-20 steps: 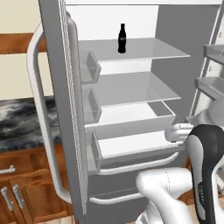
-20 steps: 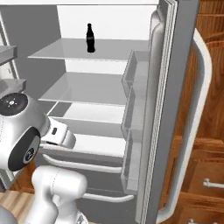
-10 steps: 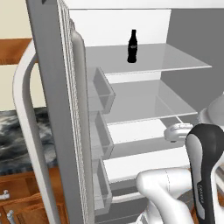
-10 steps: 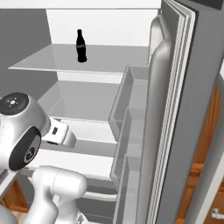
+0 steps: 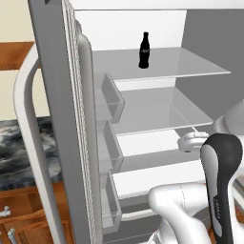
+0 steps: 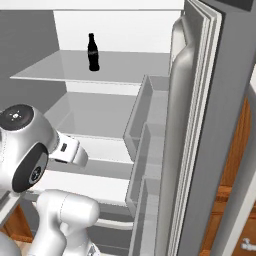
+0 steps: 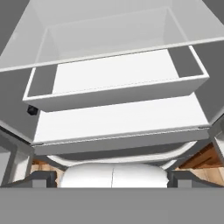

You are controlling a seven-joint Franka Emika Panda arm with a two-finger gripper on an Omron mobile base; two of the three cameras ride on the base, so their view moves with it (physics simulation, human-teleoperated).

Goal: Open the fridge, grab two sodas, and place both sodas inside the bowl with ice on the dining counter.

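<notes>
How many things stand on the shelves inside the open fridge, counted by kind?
Soda bottles: 1, black, on the upper glass shelf
Total: 1

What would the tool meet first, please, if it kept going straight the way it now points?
Probably the white drawer low in the fridge, which sits dead ahead in the hand view; depth is hard to judge. The soda stands well above that line.
</notes>
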